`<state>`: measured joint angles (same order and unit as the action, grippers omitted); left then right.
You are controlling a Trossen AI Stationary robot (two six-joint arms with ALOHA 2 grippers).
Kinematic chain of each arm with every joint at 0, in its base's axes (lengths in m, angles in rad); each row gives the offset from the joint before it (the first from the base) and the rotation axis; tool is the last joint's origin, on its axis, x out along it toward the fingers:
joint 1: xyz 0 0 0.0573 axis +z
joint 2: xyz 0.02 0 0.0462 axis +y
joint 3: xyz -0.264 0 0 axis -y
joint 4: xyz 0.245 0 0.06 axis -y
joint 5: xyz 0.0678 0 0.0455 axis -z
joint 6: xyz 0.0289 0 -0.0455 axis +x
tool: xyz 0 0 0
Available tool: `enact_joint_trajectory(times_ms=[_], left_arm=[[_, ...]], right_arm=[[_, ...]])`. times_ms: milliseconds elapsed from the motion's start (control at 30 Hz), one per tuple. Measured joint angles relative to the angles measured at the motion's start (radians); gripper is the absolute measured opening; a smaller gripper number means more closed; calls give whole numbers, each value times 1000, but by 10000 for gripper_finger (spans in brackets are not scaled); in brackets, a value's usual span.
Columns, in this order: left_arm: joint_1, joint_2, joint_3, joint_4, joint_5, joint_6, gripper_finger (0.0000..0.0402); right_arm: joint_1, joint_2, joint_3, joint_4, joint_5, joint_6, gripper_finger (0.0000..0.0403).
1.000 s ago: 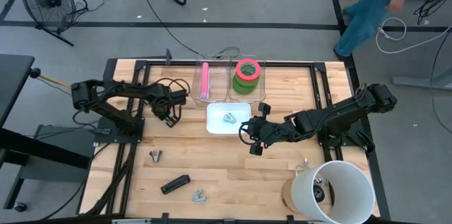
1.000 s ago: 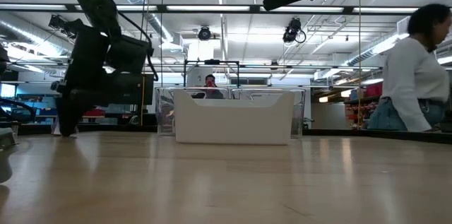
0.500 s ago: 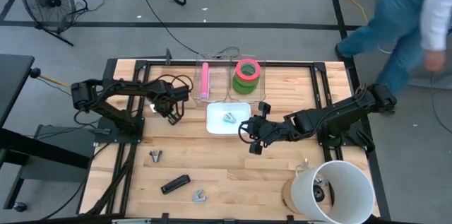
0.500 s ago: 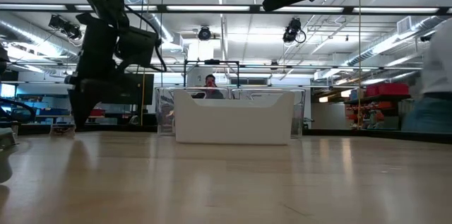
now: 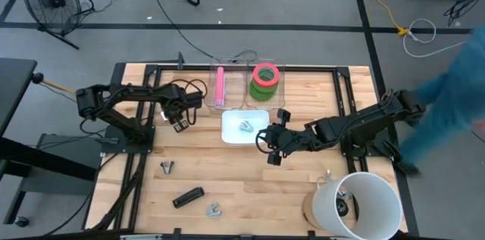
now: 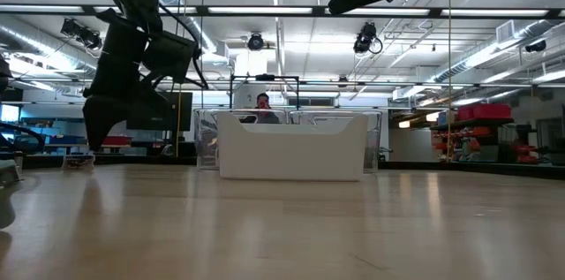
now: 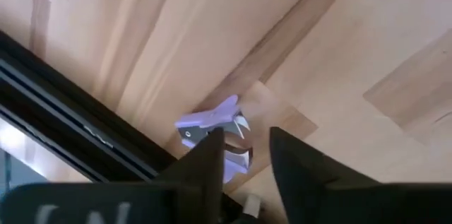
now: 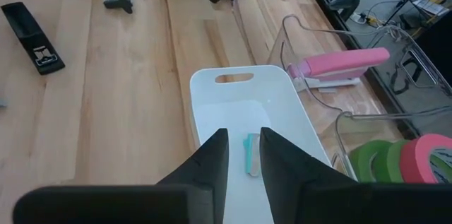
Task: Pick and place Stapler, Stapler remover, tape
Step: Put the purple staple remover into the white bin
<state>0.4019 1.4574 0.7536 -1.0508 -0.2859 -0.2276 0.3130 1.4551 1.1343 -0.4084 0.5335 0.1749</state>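
My left gripper (image 5: 179, 124) hangs open just above the table's left part, fingers pointing down. A lavender stapler remover (image 7: 210, 129) lies on the wood under it, beside the black frame rail, with nothing touching it. My right gripper (image 5: 270, 149) waits partly open above the near right corner of the white tray (image 8: 205, 83), where a teal stapler remover (image 8: 251, 155) lies. The tape (image 5: 264, 79), green rolls with a pink one on top, is stacked in a clear bin at the back. A pink stapler (image 5: 220, 87) rests in the bin beside it.
A black stapler (image 5: 188, 196) and two grey stapler removers (image 5: 166, 166) (image 5: 214, 210) lie on the near left of the table. A white bucket (image 5: 364, 204) stands at the near right corner. Black frame rails run along the left and right sides.
My left gripper has risen a little off the table and rolled about its own axis. The lavender stapler remover that was under its fingertips still lies below them on the wood. A person has walked past beyond the table's right side.
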Motion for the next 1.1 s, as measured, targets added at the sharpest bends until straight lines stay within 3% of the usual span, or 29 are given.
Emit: enact_joint_trajectory(times_ms=[200, 367, 667, 900, 1100], left_arm=[[0, 0, -1, 0, -46, 23, 200], [1, 0, -4, 6, -50, 50, 235], [1, 1, -6, 14, -13, 65, 227], [1, 1, -7, -1, -67, -20, 221], [5, 16, -27, -10, 7, -70, 220]], right_arm=[[0, 0, 0, 0, 0, 0, 82], [0, 0, 0, 0, 0, 0, 82], [0, 0, 0, -9, -1, 16, 82], [0, 0, 0, -12, -1, 19, 82], [0, 0, 0, -12, -1, 19, 82]])
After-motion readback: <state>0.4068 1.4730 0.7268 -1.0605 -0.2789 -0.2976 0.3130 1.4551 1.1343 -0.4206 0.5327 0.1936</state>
